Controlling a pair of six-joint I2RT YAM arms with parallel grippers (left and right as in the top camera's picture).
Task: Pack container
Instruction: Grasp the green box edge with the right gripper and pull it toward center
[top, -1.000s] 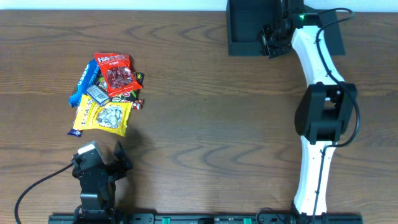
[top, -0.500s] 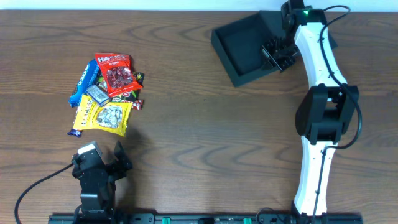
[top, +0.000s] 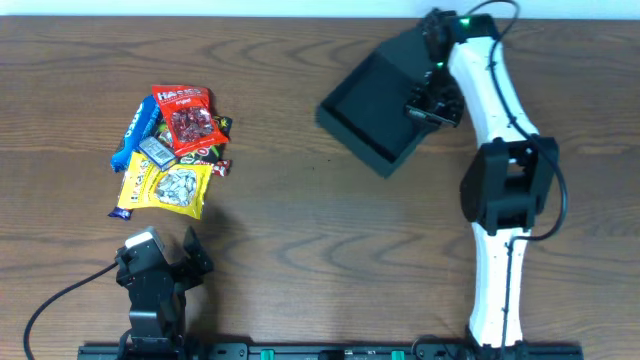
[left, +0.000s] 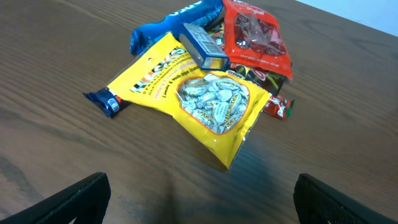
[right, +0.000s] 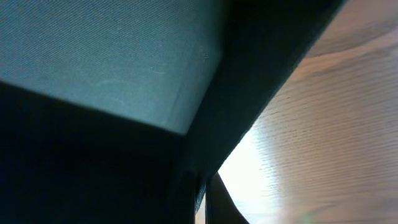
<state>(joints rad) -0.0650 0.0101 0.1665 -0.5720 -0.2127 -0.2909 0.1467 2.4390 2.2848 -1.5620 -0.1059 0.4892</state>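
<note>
Two arms share this job unevenly. The right gripper (top: 425, 105) is at the right-hand wall of the container (top: 375, 105), its jaws pinched fully together on that thin wall. In the wrist view the dark rim and the teal inner face fill almost everything, with only a wedge of table (right: 323, 143) showing past them. That hold makes sense as a handle. A thin upright wall is the easiest part of a wide box for narrow fingers to clamp, and it lets the arm slide or swing the whole box.

The container lies well to the right of the snack pile (top: 172, 150) and a little farther back. It is turned cornerwise, its mouth is open upward and it looks bare inside (whether its base is flat on the wood or slightly lifted I cannot tell). My guess is that it is being brought nearer the pile so the packets have a short trip.

The left gripper (top: 163, 255) waits just on the near side of the snack pile, with its jaws spread as wide as they go and nothing between them. It is aimed over the yellow bag (left: 205, 102), which is probably the first thing it will pick up.
</note>
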